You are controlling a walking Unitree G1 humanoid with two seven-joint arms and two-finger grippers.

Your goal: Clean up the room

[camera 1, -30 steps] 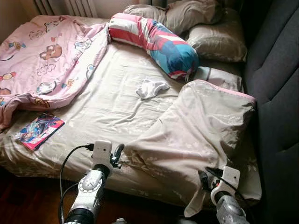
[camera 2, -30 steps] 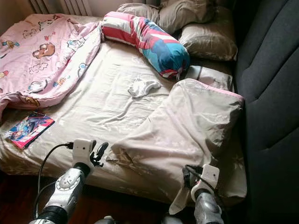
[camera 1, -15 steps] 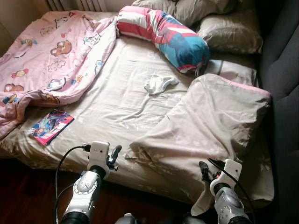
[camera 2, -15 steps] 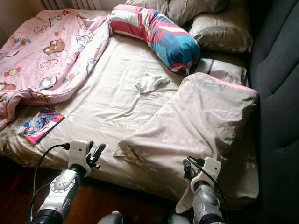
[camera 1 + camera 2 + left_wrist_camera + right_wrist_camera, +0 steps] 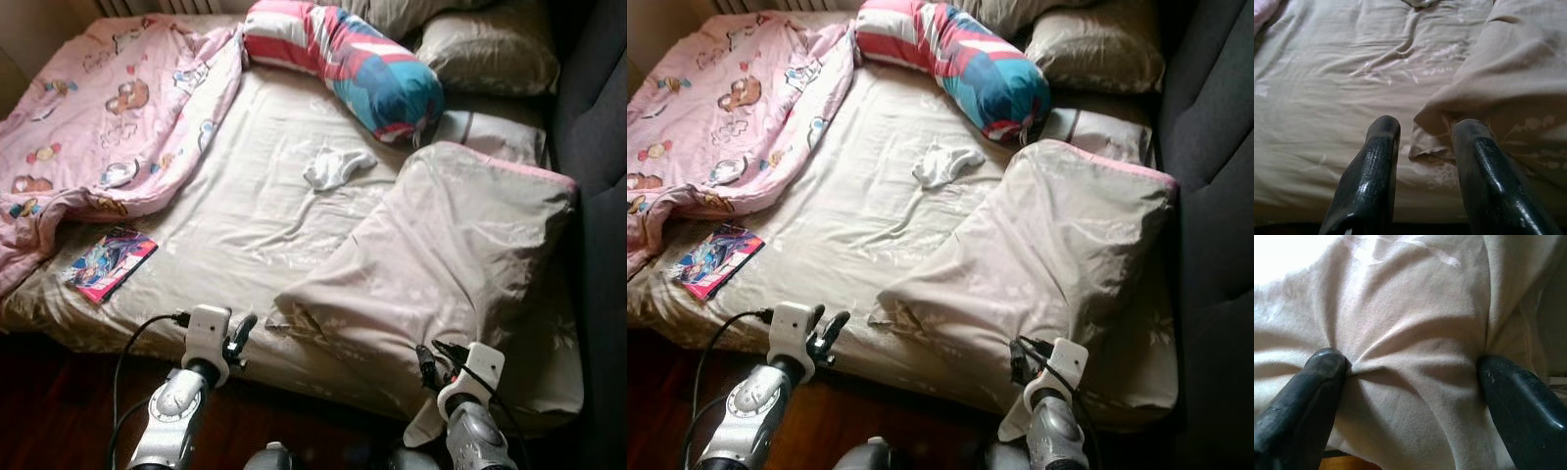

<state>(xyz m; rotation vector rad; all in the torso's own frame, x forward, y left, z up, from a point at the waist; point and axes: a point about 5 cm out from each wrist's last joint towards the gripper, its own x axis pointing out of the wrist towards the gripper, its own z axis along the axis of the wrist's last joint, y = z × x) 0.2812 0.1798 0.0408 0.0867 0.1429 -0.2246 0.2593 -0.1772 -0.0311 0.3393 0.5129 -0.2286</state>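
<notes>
Messy bed fills the room. On its near right side lies the beige blanket, long from near to far. The right gripper is open with blanket bunched between its fingers. The left gripper is open, just beside the blanket's near corner.

Bed in beige sheet, pink cartoon blanket, striped bolster, beige duvet, magazine, white cloth
</notes>
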